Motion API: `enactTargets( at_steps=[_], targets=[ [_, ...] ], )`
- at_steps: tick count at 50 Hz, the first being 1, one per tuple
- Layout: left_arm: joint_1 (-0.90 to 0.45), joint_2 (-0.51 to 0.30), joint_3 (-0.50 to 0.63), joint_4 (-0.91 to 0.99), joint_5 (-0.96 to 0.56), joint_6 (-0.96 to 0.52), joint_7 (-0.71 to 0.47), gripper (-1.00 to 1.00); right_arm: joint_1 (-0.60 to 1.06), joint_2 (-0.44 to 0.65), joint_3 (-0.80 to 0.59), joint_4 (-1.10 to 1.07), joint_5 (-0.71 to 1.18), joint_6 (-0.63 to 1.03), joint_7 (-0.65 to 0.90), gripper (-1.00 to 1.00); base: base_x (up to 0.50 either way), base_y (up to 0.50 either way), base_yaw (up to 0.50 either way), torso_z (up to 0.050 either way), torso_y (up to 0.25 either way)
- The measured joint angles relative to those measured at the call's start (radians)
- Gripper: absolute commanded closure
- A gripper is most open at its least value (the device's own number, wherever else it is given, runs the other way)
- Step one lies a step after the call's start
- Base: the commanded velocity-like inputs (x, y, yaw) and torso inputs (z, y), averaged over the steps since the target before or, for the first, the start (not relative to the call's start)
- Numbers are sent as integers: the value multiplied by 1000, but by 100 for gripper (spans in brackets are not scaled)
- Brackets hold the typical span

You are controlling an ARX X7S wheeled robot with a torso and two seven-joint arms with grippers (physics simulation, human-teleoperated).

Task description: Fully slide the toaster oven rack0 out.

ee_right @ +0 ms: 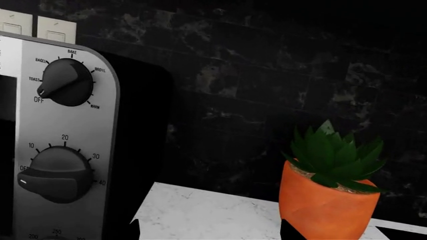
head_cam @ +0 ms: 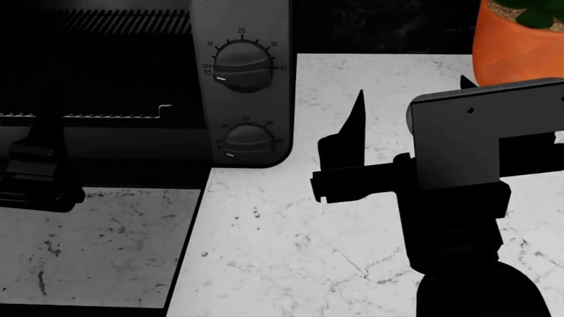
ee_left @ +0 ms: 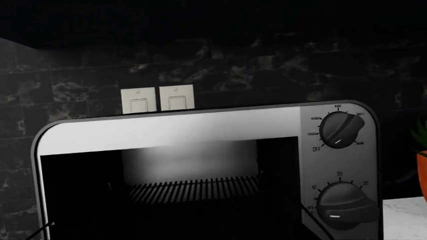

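Note:
The toaster oven [head_cam: 247, 39] stands at the head view's top left, its door [head_cam: 88, 244] folded down flat and reflecting marble. The pale front rim of rack0 [head_cam: 105, 116], with its bent corner hook, crosses the dark cavity. My left gripper [head_cam: 42, 142] is a dark shape over the door, reaching to that rim; I cannot tell how its jaws stand. The left wrist view shows the toaster oven [ee_left: 200, 125] head-on, with rack0's bars [ee_left: 193, 190] inside. My right gripper [head_cam: 410, 92] is open and empty over the counter, to the right of the oven.
The white marble counter [head_cam: 264, 251] extends to the right of the oven. An orange pot with a green succulent [ee_right: 327, 200] stands at the back right, close beyond the right gripper. Dark tiled wall with two light switches [ee_left: 157, 99] is behind the oven.

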Motion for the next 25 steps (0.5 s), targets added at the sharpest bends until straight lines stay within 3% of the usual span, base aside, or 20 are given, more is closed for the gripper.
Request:
enactTargets(
  at_steps=[7,25],
  targets=[
    [-4,-13,3,3,-6,-14,-4,-100,0,5,3,-1,4,0,0,-100,0,0,0,0,0],
    [-76,-257,288,-48,62,-34,-39,-100,6,20,15,-13,14,15,-2,-100,0,0,0,0,0]
  ],
)
